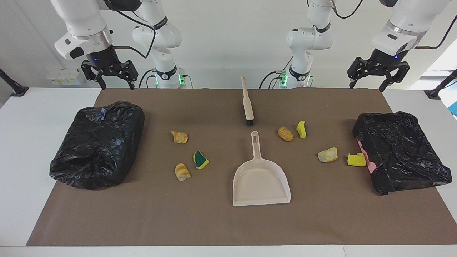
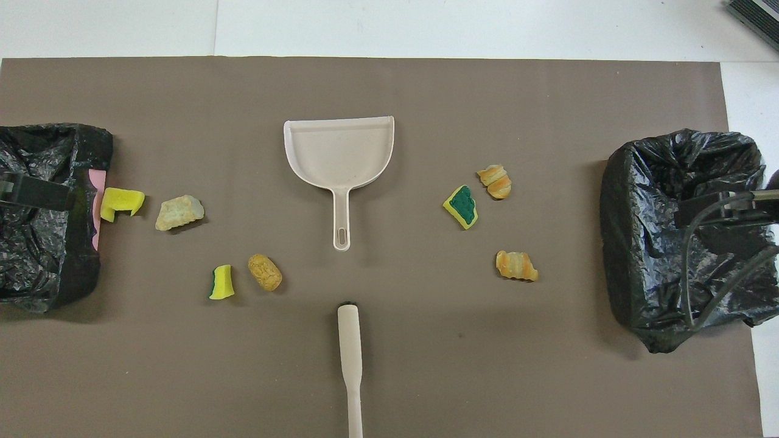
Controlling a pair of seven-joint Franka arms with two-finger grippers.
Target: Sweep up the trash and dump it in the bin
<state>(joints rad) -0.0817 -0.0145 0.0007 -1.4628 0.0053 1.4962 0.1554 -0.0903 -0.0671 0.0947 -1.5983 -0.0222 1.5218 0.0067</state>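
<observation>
Several scraps of trash lie on the brown mat. Toward the right arm's end are two bread lumps [image 1: 179, 137] [image 1: 182, 171] and a green-backed sponge [image 1: 200, 159]. Toward the left arm's end are a brown lump [image 1: 285, 133], a sponge [image 1: 301, 129], a pale lump [image 1: 327, 155] and a yellow sponge [image 1: 356, 160] against the bin. A black-bagged bin stands at each end [image 1: 400, 150] [image 1: 96, 142]. My left gripper [image 1: 366, 86] hangs open and empty above its own end of the mat, as does my right gripper [image 1: 117, 87].
A beige dustpan [image 1: 260, 182] lies mid-mat with its handle toward the robots. A beige brush [image 1: 247, 101] lies nearer to the robots, in line with that handle, bristles toward the pan. White table [image 1: 21, 142] borders the mat.
</observation>
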